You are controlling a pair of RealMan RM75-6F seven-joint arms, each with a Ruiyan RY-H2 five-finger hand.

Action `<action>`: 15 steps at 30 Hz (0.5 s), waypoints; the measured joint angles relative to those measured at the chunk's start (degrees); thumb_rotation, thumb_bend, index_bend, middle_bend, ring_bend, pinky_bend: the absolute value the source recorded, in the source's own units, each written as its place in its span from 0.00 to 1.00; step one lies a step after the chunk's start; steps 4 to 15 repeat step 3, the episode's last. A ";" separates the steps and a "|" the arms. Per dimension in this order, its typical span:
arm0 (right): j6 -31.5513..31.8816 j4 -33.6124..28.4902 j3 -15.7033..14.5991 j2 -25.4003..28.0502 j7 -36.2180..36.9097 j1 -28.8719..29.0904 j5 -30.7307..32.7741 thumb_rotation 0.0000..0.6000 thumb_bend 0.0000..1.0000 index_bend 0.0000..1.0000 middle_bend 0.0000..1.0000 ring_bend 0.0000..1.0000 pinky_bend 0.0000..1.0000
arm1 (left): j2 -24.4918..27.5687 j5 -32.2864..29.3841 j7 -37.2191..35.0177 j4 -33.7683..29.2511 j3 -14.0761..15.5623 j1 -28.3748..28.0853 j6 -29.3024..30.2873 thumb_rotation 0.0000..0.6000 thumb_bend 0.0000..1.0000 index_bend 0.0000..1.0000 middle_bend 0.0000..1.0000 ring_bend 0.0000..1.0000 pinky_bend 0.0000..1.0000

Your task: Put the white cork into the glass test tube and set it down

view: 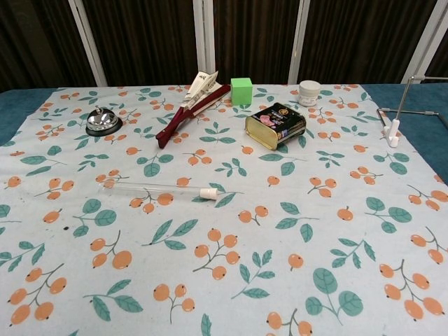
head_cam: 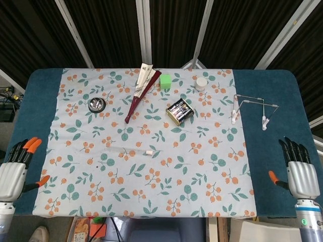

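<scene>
The glass test tube [head_cam: 126, 149] [view: 150, 187] lies flat on the floral cloth, left of centre, with the white cork [head_cam: 149, 151] [view: 208, 191] seated in its right end. My left hand [head_cam: 14, 171] hovers at the near left corner off the cloth, fingers spread, holding nothing. My right hand [head_cam: 299, 170] is at the near right corner over the blue table, fingers apart and empty. Neither hand shows in the chest view.
A silver bell [head_cam: 96, 105] [view: 103, 121], a dark red folded fan [head_cam: 140, 96], a green cube [head_cam: 165, 81], a food tin [head_cam: 180, 111] [view: 275, 125], a small white jar [head_cam: 201, 83] and a wire rack [head_cam: 252, 107] with white clips stand across the far half.
</scene>
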 measured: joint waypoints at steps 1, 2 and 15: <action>0.79 0.49 -0.40 0.08 0.53 -0.63 -0.90 1.00 0.30 0.00 0.00 0.00 0.00 | 0.19 0.45 -0.57 0.72 0.23 0.69 0.76 1.00 0.18 0.06 0.02 0.00 0.00; 1.60 0.99 -0.68 0.11 0.90 -1.19 -1.72 1.00 0.30 0.00 0.00 0.00 0.00 | 0.33 0.78 -1.17 1.55 0.41 1.25 1.42 1.00 0.18 0.05 0.02 0.00 0.00; 2.51 1.50 -1.01 0.14 1.34 -1.88 -2.75 1.00 0.30 0.00 0.00 0.00 0.00 | 0.53 1.13 -2.02 2.73 0.61 1.92 2.03 1.00 0.18 0.05 0.02 0.00 0.00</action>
